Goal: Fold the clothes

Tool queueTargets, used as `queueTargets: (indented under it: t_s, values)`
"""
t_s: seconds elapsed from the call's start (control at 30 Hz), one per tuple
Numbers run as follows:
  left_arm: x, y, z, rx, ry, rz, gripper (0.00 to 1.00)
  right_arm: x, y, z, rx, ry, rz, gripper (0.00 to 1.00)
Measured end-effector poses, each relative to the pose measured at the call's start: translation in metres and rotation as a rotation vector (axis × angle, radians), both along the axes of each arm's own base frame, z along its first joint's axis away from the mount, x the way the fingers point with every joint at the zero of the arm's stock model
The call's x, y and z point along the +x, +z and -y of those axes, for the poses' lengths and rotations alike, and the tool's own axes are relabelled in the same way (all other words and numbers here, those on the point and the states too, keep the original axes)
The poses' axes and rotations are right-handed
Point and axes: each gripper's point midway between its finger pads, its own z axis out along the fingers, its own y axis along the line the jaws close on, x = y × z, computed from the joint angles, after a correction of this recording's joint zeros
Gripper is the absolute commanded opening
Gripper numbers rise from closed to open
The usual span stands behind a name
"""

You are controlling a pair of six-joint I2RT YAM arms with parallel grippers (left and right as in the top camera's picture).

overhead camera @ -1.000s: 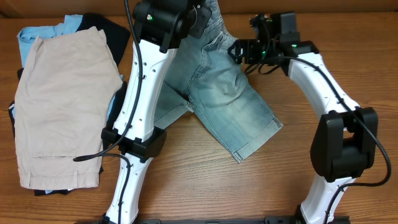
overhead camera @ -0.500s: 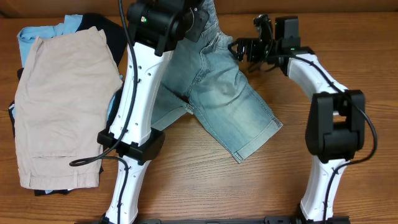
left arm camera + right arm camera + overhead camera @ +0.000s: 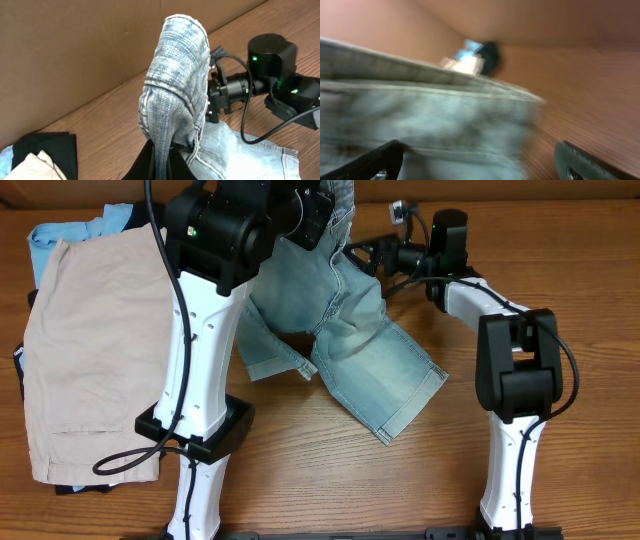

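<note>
In the left wrist view only, left fingers [image 3: 143,167] pinch the denim shorts [image 3: 177,85]; right fingers [image 3: 382,159] gape apart.

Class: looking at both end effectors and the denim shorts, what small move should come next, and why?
Probably close the right end effector on the denim shorts: its fingers stand apart with denim before them, while the left end effector pinches a lifted fold.

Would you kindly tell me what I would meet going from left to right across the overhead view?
beige shorts → left arm → denim shorts → right arm
</note>
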Motion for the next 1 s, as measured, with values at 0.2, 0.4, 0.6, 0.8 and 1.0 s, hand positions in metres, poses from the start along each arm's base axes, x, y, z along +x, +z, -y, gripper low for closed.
queueTargets:
  t_s: [0.2, 0.4, 0.6, 0.8, 1.0]
  values:
    - [-0.001, 0.000, 0.001, -0.004, -0.007, -0.002, 0.04, -0.021, 0.073, -0.008, 0.156, 0.152, 0.194, 0.38]
    - [0.000, 0.000, 0.000, 0.001, 0.001, 0.001, 0.04, -0.036, 0.082, -0.007, 0.195, 0.230, 0.114, 0.21]
    - [0.002, 0.001, -0.004, 0.014, 0.022, 0.010, 0.04, -0.029, 0.071, 0.017, 0.199, 0.205, -0.012, 0.36]
    - [0.000, 0.003, 0.004, 0.009, 0.004, 0.019, 0.04, -0.014, 0.038, 0.044, 0.189, 0.112, -0.195, 0.52]
    - [-0.012, 0.006, 0.034, 0.004, -0.068, 0.037, 0.04, -0.006, 0.004, 0.053, 0.149, 0.017, -0.321, 0.52]
